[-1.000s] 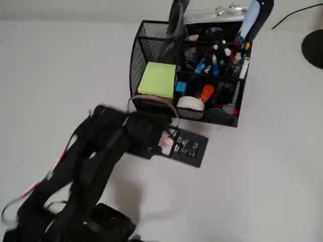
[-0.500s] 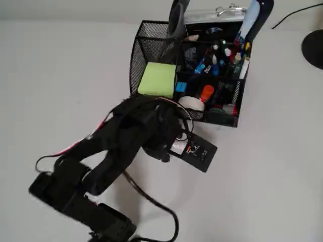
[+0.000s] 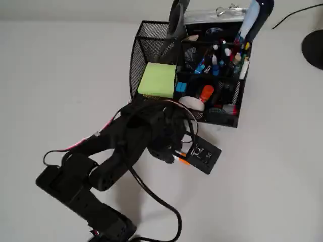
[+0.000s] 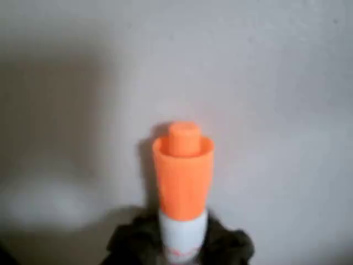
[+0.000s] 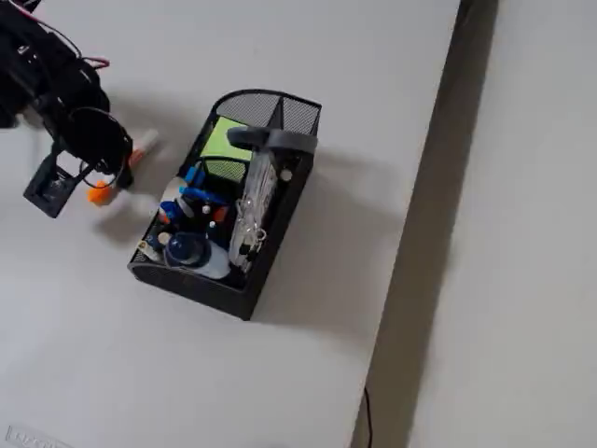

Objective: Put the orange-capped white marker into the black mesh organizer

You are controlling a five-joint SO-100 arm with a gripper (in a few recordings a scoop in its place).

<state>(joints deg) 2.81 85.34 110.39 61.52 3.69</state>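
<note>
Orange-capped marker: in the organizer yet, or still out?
Out. The gripper holds the orange-capped marker over bare table, beside the black mesh organizer.

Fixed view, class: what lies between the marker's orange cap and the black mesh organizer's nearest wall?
Bare white table. In the fixed view the orange-capped white marker, held at the jaws, sits left of the black mesh organizer, apart from it.

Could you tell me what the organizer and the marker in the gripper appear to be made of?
The black mesh organizer looks like dark metal wire mesh with a matte finish: you can see the table through its fine grid walls. The orange-capped white marker looks like smooth plastic, judging by the evenly coloured orange cap and white barrel, though the blur leaves it open. The gripper is shut on its barrel.
</note>
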